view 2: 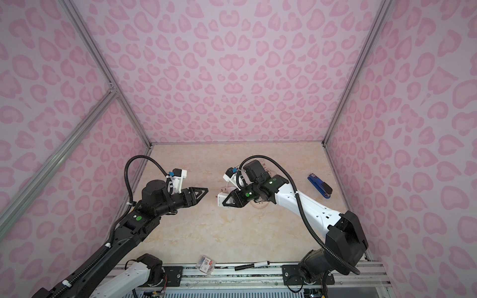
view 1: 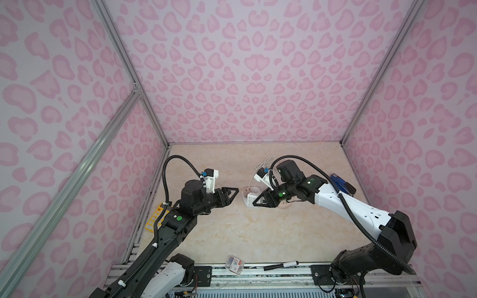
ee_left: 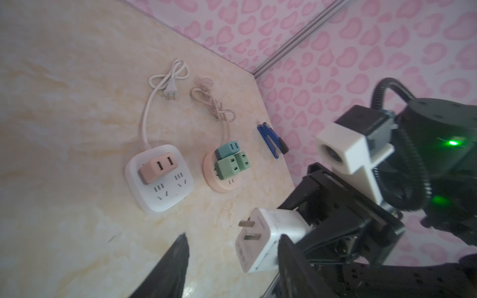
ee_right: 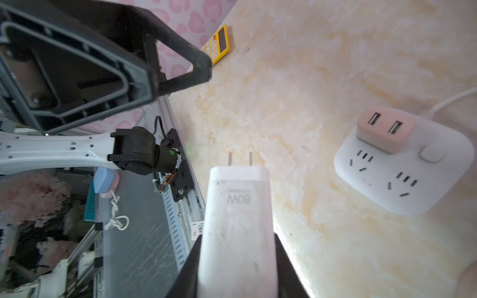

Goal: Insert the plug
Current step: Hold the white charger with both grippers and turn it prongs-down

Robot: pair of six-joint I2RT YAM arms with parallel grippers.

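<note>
Marble table (view 1: 258, 232): our right gripper (ee_right: 237, 237) clasped the plug (ee_right: 237, 196) above it; our left gripper (view 1: 231, 193) stood parted, seemingly empty.

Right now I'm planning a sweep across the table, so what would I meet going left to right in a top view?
yellow calculator → left gripper → white two-prong charger block → black marker pen on the front rail → blue stapler. The small packet on the rail is left out, since it lines up with the left gripper.
</note>
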